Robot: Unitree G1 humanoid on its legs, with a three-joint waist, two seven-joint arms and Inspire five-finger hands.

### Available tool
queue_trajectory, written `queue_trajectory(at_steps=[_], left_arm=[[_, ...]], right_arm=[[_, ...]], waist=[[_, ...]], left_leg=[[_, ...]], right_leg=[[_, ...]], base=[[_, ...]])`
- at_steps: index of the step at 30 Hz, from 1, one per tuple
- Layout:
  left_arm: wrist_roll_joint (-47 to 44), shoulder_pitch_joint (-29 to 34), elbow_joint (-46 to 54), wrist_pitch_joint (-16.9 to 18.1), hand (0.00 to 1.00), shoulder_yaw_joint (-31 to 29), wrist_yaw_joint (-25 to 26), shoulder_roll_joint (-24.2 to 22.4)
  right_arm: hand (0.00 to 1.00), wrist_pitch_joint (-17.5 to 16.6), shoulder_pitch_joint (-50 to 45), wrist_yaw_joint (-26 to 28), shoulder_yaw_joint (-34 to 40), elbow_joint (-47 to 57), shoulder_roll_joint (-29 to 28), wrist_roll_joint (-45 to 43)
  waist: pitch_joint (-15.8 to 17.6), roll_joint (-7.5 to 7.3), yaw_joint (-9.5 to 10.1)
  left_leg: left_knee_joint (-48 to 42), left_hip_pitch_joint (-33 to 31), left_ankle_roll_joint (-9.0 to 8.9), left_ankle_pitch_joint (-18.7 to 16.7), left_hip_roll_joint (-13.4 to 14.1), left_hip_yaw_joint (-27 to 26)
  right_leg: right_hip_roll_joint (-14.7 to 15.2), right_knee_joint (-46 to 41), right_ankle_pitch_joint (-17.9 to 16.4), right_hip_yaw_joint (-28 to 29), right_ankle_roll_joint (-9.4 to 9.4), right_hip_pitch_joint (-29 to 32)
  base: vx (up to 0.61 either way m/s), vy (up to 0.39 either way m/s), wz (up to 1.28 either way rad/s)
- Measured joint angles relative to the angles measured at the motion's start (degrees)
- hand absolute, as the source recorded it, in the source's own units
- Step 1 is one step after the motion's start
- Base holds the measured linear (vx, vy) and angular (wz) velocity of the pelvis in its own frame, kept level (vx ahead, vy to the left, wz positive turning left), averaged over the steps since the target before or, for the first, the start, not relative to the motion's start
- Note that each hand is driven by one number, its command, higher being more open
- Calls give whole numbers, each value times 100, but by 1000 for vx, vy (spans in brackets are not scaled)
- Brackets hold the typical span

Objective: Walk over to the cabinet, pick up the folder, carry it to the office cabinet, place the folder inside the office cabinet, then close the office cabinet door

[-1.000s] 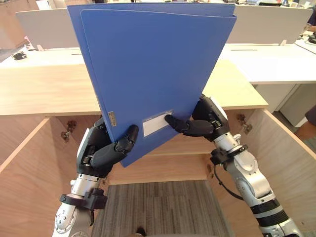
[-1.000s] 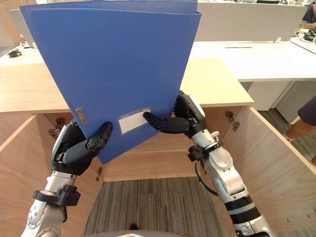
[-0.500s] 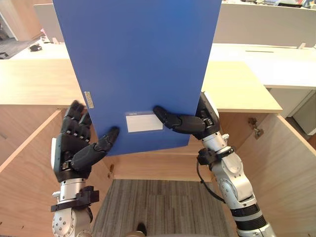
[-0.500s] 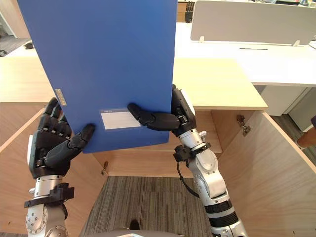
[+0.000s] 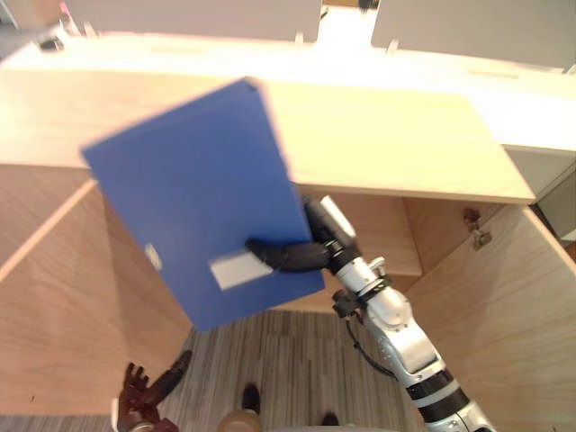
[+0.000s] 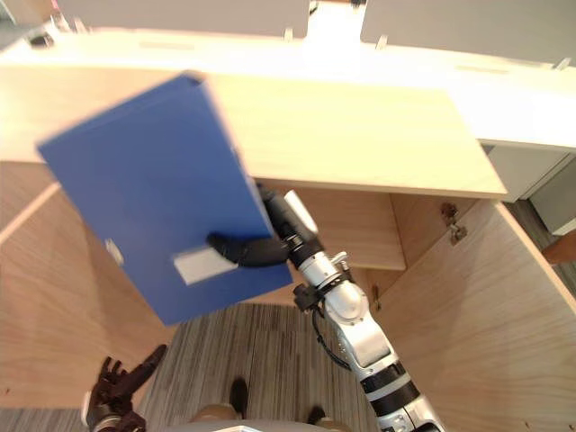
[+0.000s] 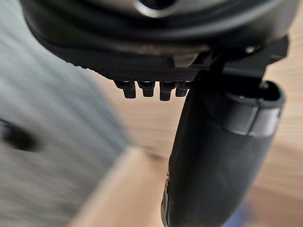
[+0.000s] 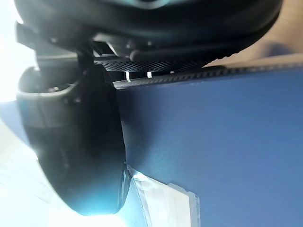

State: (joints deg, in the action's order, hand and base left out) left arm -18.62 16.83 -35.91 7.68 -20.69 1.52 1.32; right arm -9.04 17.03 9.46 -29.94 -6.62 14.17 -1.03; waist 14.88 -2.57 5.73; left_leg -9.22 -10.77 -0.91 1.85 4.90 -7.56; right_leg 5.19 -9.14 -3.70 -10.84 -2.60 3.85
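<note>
Dropped left hand [image 5: 144, 405] away from blue folder [image 5: 193, 198], fingers spread; kept folder tilted before open office cabinet [image 5: 396, 144], pinched in right hand [image 5: 315, 245]

Light wood office cabinet [image 5: 396, 144] with broad flat top across the middle of the frame, left door [image 5: 54, 297] and right door [image 5: 513, 306] swung open toward the camera at lower left and lower right, small metal hinge [image 5: 477, 238] at right just under the top. Grey striped carpet [image 5: 297, 355] at bottom centre between the doors. White desks [image 5: 522, 90] behind along the upper edge, pale partition panels [image 5: 468, 27] upright on them at upper left and upper right, bright even indoor light.
</note>
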Motion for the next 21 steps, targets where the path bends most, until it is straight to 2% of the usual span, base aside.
queue_trajectory(at_steps=[2,4,6,9,14,18,21], left_arm=[[144,-289,-560,-10,100,145,-36,46],[249,-441,-800,-16,100,203,-29,84],[299,-505,-866,-44,100,237,-23,153],[305,-651,-948,-43,100,513,0,327],[297,-1234,-999,-17,100,979,16,360],[286,-1597,-876,29,100,1055,195,256],[251,-1751,-415,61,100,1063,360,186]], right_arm=[[0,13,379,0,-393,-511,126,538],[0,12,579,-161,-392,-695,124,849],[0,19,885,-319,-270,-780,124,1006],[0,28,1217,-333,105,-1222,67,880],[0,260,1935,-829,1549,-2200,-128,-348],[0,261,2791,-1789,2590,-2318,-25,-1774],[0,200,3291,-2303,2995,-2262,144,-2481]], waist=[[475,135,68],[810,198,100],[993,229,107],[1086,342,140],[1211,571,301],[1254,653,312],[1269,682,321]], left_leg=[[-1112,-686,-3,-513,157,75],[-1769,-1129,7,-789,241,101],[-2293,-1618,27,-983,289,98],[-3048,-2395,64,-1268,323,178],[-3888,-3365,178,-1495,284,347],[-4373,-3983,245,-1610,256,383],[-4565,-4322,251,-1619,250,406]], right_leg=[[-19,-801,-353,8,5,541],[27,-1525,-662,64,5,1013],[78,-2139,-906,128,12,1571],[156,-2955,-1244,149,9,2345],[323,-3881,-1615,102,-1,3251],[484,-4461,-1808,36,-9,3852],[548,-4714,-1882,11,3,4185]], base=[[-198,40,-5],[-186,59,-9],[-139,60,-13],[-71,42,-1],[-24,36,10],[-44,26,5],[-78,-12,5]])
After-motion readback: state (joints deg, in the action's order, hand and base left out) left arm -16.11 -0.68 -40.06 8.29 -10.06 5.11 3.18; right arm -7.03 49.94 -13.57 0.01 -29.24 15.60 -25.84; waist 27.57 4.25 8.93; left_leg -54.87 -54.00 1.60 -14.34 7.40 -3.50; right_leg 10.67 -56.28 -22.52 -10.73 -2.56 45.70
